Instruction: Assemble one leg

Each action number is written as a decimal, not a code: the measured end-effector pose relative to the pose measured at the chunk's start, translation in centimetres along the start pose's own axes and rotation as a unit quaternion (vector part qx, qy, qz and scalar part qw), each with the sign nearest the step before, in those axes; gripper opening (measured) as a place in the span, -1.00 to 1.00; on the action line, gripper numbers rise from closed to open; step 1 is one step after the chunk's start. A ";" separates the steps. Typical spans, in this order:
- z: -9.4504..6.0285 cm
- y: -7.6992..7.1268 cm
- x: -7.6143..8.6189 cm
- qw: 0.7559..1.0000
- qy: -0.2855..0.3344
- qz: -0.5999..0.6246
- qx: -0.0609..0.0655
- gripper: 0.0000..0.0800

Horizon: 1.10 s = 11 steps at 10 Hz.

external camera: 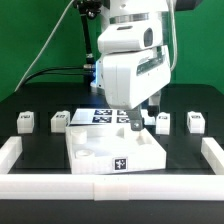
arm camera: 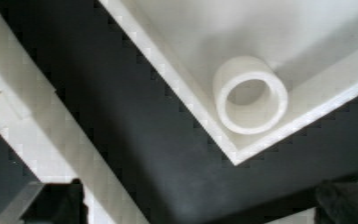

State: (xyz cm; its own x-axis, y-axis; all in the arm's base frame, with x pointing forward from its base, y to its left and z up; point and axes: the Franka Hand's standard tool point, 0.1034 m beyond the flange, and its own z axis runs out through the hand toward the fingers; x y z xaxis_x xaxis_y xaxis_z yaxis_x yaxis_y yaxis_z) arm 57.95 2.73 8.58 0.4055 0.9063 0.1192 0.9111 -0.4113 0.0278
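The gripper is hovering over the panel's corner hole, jaws apart and empty. I reckon it's needing the leg just beside the panel next.

The arm reaches straight down above the near right corner of the white panel. Its gripper points down, fingers wide apart, holding nothing.
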 end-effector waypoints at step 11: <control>0.9 -2.4 -1.1 0.993 -0.027 -0.115 -0.007 0.62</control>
State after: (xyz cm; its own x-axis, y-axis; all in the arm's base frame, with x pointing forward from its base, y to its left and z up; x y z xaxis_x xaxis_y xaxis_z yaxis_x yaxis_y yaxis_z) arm 55.37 2.83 7.47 0.1906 0.9801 0.0548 0.9791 -0.1938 0.0623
